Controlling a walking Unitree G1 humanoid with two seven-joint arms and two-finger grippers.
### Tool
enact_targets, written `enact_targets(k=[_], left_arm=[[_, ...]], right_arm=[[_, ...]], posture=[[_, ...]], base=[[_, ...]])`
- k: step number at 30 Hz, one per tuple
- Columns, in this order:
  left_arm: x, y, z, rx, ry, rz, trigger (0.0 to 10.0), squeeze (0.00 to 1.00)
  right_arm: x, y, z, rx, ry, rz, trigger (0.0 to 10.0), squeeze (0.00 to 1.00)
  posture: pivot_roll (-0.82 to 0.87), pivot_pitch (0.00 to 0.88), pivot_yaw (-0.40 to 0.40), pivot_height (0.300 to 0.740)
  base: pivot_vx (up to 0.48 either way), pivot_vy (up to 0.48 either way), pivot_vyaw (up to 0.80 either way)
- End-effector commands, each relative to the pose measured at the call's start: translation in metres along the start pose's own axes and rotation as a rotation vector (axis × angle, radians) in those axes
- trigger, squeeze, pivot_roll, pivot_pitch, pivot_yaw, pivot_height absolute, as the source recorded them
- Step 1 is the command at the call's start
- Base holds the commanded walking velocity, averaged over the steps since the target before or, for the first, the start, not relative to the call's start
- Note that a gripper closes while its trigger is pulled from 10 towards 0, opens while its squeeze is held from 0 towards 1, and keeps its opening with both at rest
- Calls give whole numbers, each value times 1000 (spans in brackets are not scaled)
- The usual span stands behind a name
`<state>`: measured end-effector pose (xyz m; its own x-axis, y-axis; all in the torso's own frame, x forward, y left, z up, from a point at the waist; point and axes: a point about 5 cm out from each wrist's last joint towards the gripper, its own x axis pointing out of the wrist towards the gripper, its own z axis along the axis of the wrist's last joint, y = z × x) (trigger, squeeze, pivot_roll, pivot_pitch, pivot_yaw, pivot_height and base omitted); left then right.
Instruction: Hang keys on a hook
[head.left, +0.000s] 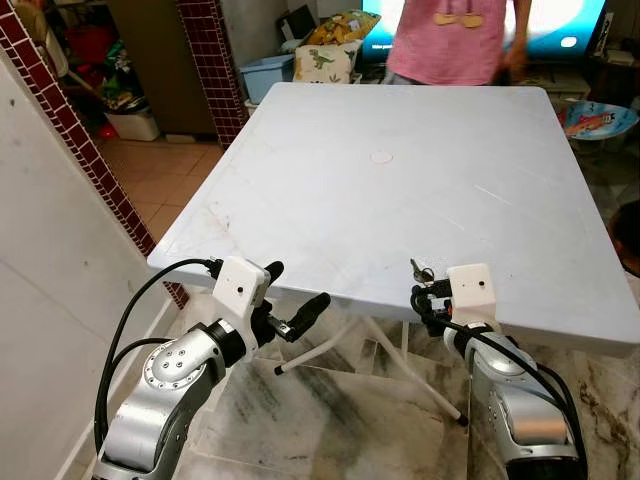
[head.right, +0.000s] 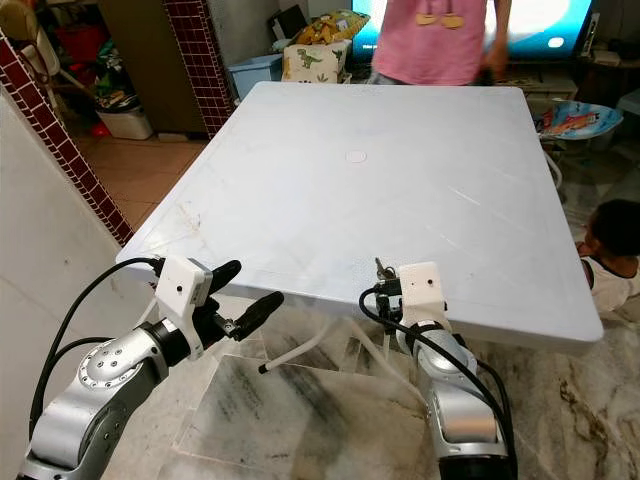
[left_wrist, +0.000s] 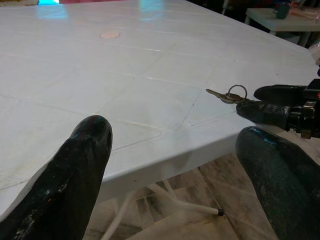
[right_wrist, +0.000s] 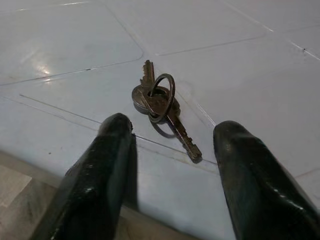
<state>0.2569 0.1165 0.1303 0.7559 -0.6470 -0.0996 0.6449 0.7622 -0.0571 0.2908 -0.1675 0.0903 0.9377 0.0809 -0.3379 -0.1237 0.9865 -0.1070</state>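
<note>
right gripper (right_wrist: 170, 145) fingers spread wide, empty, straddling keys (right_wrist: 161, 102) at table (head.left: 400, 190) near edge for pickup; left gripper (head.left: 296, 300) open, idle.

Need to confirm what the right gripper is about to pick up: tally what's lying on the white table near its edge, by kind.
Dull brass-coloured metal keys: 2
Thin round metal key ring joining them: 1
Total: 3, lying on the white plastic table just ahead of the open right gripper.
</note>
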Motion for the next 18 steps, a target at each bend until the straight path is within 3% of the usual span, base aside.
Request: enact_targets(k=[1,2,13,14,16,17,18], left_arm=[[-3,3,1,14,4,10,10000,0],[-3,3,1,14,4,10,10000,0],[-3,4,2,14,4,10,10000,0],[-4,4,2,14,4,10,10000,0],[-4,4,2,15,5,10,10000,0],[-4,3,2,14,4,9,10000,0],[-4,3,3,14,4,9,10000,0]], right_arm=[[3,3,-4,17,20,26,9490,0],[4,3,-4,16,21,30,10000,0],[9,2,-3,9,14,52,10000,0],[10,2,-2,6,9,55,9098,0],[11,2,-2,3,7,56,9098,0],[12,1,-1,-1,0,61,0,0],[13,1,0,-1,-2,62,0,0]], posture=[[54,24,110,740],[62,31,111,740],[63,32,113,740],[65,34,114,740],[65,34,114,740],[67,35,114,740],[67,35,114,740]], base=[[0,0,0],[0,0,0],[0,0,0],[0,0,0],[0,0,0],[0,0,0],[0,0,0]])
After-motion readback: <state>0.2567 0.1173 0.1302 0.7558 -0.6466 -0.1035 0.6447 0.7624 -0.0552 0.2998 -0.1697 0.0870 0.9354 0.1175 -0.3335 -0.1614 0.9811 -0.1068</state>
